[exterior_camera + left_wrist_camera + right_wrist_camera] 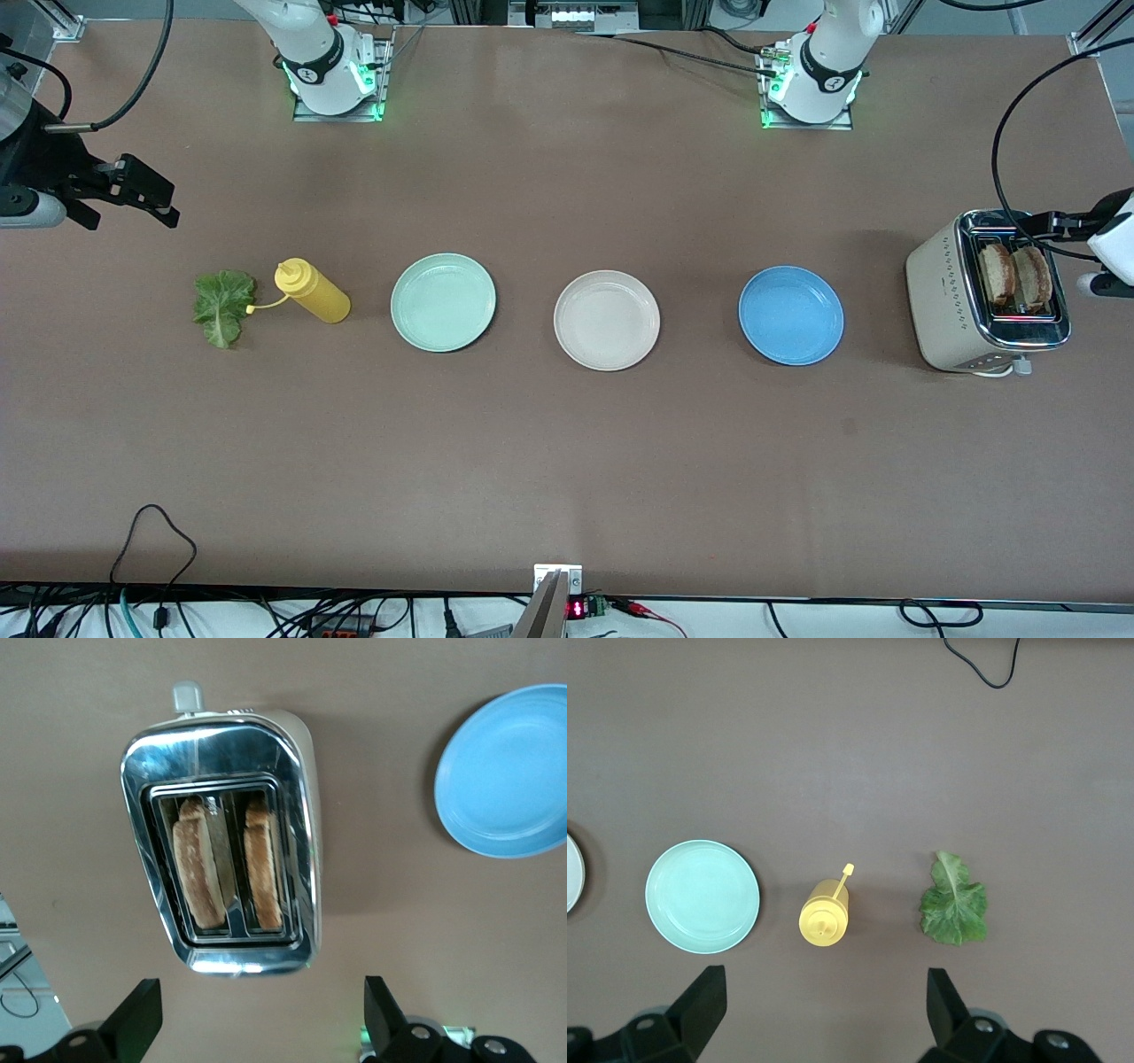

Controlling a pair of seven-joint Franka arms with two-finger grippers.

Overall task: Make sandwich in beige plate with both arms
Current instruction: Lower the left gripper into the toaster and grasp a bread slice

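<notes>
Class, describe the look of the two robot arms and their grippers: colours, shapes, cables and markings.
Both arms are white with rounded segments, black joint bands and green-lit bases. Black cables loop off each. The left gripper and right gripper each have two black, wedge-shaped fingers. Any markings are too small to read.

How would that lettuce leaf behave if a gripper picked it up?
The lettuce leaf looks thin and ruffled, so it would probably flop and weigh little. Lying flat on the table, it may be hard to pinch without tearing.

Bright, even overhead light; soft shadows, sharp focus.
</notes>
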